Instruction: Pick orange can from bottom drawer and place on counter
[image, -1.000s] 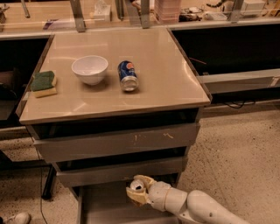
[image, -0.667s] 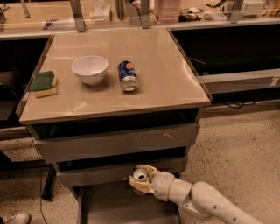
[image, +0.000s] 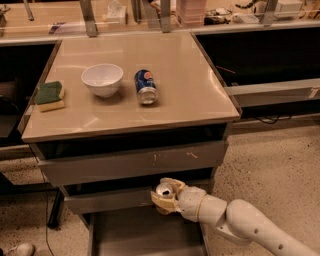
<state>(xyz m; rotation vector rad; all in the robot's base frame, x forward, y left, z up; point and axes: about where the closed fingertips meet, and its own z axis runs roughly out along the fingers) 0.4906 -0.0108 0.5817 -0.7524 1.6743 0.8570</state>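
Orange can is clamped in my claw just above the bottom drawer, and rising straight toward the counter could knock it loose against the upper drawers above that drawer.

white bowl, blue can, sponge
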